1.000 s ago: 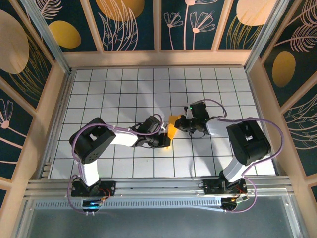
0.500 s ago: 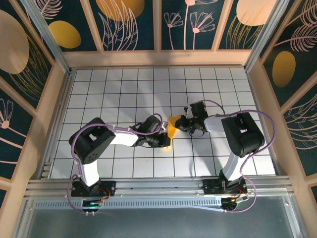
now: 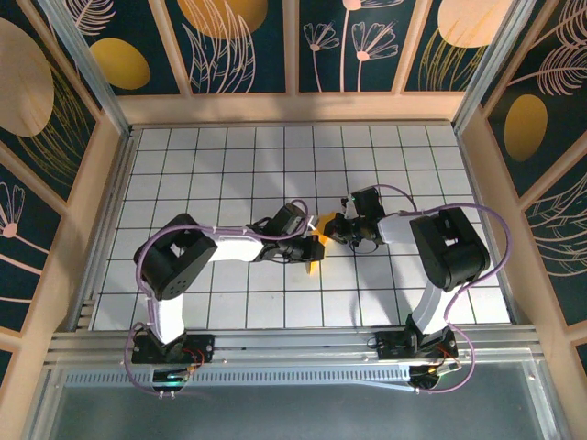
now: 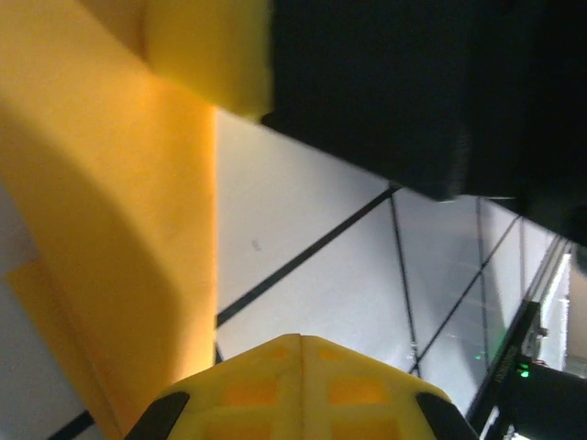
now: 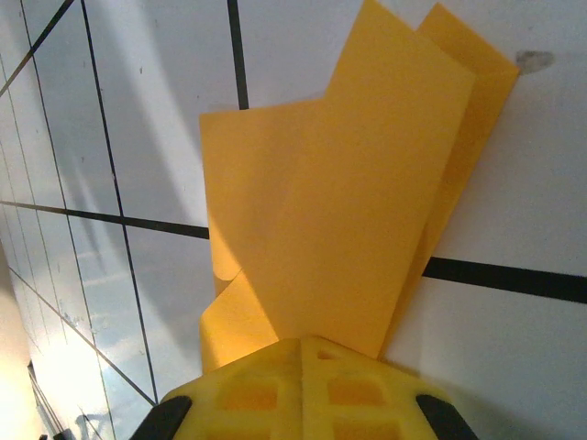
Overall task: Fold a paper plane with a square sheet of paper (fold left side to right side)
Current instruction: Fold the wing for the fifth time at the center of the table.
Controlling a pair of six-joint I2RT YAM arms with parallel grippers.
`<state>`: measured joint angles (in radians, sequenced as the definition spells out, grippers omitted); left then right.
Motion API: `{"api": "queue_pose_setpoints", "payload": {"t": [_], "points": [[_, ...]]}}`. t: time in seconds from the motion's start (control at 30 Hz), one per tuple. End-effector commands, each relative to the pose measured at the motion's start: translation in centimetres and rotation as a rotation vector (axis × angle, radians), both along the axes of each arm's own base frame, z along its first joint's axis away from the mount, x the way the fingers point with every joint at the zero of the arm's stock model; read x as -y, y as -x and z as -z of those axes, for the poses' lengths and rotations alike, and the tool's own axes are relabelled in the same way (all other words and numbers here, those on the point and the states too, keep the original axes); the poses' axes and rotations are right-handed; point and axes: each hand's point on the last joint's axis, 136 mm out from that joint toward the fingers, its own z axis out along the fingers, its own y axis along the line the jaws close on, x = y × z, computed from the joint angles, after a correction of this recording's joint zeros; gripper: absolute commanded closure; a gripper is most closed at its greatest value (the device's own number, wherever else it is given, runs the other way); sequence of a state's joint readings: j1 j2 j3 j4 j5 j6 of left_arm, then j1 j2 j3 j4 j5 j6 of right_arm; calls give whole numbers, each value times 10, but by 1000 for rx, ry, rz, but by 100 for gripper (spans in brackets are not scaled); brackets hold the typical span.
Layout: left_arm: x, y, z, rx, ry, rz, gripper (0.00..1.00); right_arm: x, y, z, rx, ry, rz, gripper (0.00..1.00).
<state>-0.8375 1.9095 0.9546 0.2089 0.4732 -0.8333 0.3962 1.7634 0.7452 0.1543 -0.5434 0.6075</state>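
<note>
Hands and paper at mid-counter, top and wrist views. Your left hand (image 3: 305, 247) and your right hand (image 3: 337, 229) faced each other tip to tip near the middle of the white gridded counter (image 3: 229, 165), the left reaching in from the left and the right from the right. The square sheet of paper (image 3: 318, 234) sat between them, orange-yellow, already creased and bunched into a narrow shape about one tile wide. One end showed above the left hand and the other end below it. Your right hand was closed on the paper: in the right wrist view two overlapping layers fanned out away from the yellow fingers (image 5: 303, 390), their near edges running under the fingertip, with the far corners resting over plain white tile. Your left hand was closed as well. In the left wrist view the paper rose as a curved, lifted fold just left of the yellow fingers (image 4: 303, 390), clear of the tile beneath it. Whether any layer lay pinched between those fingers you could not tell. A black, blurred body (image 4: 413, 92) stood close beside the fold at upper right.
</note>
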Motion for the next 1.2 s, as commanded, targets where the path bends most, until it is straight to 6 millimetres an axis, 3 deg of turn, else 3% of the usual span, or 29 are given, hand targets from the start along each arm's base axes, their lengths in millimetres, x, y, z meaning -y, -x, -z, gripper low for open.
{"api": "queue_pose_setpoints", "payload": {"t": [0.0, 0.3, 0.73, 1.17], "points": [[-6, -1, 15, -3, -50, 7, 100, 19, 17, 31, -80, 109, 26, 100], [-14, 3, 26, -11, -98, 12, 100, 20, 16, 33, -88, 120, 26, 100], [-33, 37, 36, -12, -145, 107, 100, 27, 12, 35, -92, 137, 33, 100], [-51, 52, 36, 59, -203, 227, 100, 30, 14, 39, -102, 143, 35, 100]]}}
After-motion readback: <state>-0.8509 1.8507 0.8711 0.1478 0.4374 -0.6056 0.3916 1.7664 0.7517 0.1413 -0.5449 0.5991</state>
